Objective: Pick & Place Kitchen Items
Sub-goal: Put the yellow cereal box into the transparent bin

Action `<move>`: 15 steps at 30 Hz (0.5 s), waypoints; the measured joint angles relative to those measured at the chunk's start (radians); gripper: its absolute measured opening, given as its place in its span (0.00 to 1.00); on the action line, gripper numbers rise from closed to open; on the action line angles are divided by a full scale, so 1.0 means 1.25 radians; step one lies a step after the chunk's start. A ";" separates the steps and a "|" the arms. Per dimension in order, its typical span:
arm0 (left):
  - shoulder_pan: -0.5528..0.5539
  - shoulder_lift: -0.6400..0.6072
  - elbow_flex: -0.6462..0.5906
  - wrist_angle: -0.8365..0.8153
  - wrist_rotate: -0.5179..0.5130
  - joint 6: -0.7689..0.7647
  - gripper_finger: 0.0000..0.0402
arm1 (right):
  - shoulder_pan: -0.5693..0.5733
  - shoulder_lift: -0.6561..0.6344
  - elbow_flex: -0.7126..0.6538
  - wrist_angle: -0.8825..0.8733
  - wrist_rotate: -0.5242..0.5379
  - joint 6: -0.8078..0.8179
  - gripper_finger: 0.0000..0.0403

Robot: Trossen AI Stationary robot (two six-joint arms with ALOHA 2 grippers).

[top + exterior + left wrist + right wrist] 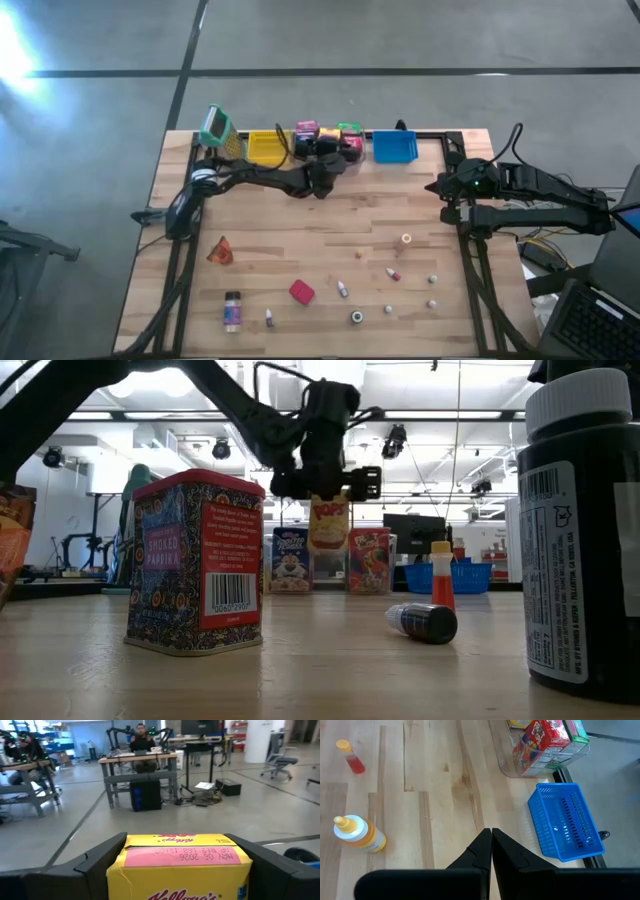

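yellow box (182, 865) in left gripper (175, 857), lifted

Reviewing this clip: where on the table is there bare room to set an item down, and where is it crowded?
Free: the wood strip across the table's middle, between the left pincer, shut on a yellow mini box, and the scattered small items. Also free: the stretch between the orange wedge and the red block. Crowded: the back edge with the yellow bin, the boxes and the blue bin.

We see the left gripper (322, 180) near the clear bin (330, 142) at the worktop's (290, 240) far edge.
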 joint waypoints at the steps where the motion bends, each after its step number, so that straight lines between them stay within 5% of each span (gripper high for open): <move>1: 0.002 0.000 -0.012 0.026 0.017 0.012 0.81 | 0.000 0.000 0.000 0.000 0.000 0.000 0.02; 15: 0.011 0.000 -0.061 0.078 0.066 0.023 0.81 | 0.000 0.000 0.000 0.000 0.000 0.000 0.02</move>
